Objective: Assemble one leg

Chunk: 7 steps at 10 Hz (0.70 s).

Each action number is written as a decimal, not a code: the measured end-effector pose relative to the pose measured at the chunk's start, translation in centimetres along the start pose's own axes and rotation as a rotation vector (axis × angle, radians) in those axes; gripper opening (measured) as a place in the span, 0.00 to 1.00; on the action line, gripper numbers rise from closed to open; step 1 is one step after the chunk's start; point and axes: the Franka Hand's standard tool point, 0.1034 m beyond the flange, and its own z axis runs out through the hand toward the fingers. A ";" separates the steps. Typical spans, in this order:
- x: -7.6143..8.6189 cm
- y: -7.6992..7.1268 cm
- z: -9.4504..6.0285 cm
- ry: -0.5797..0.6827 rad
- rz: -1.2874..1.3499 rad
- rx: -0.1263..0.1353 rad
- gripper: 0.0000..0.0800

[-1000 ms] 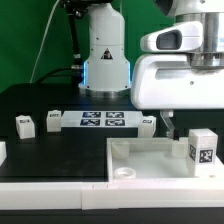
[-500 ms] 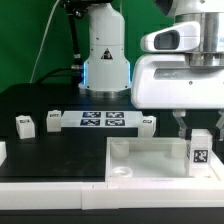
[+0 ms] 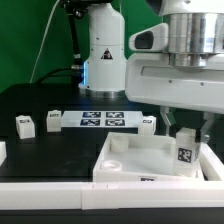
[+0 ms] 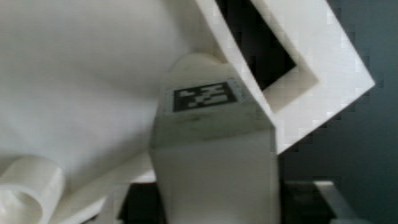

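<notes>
We start with the black desk (image 3: 60,150), which fills the lower half of the exterior view. On it, at the lower right of the frame, sits the big white tray (image 3: 130,160) with its raised rim and a round socket near its front corner. The tray looks skewed on the desk, though we cannot say why from this moment alone.

Behind it, at the frame's centre, lies the marker board (image 3: 103,121), flat on the desk. Two spare blocks stand at the middle left: one (image 3: 25,125) near the frame's edge, another (image 3: 52,120) just beside the board's end.

The pincer (image 3: 187,137) hangs at the right of the frame, over the tray's far right part, with its fingers closed around the leg (image 3: 186,148), the tag facing us. In the wrist view the leg (image 4: 208,120) sits between the fingers, the tray's rim close behind it.

We judge the step in hand to be turning the leg in a corner socket. The leg's base seems to be at tray level. The next move calls for opening the fingers and letting go of the leg without dragging the tray further askew.
</notes>
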 end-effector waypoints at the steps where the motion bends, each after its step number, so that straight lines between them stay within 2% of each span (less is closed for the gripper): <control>1: 0.3 0.4 0.0 0.005 0.072 -0.006 0.37; 3: 0.7 1.2 0.0 0.021 0.210 -0.021 0.38; 5: 0.9 1.5 0.0 0.023 0.224 -0.027 0.39; 7: 0.9 1.5 0.0 0.023 0.224 -0.027 0.75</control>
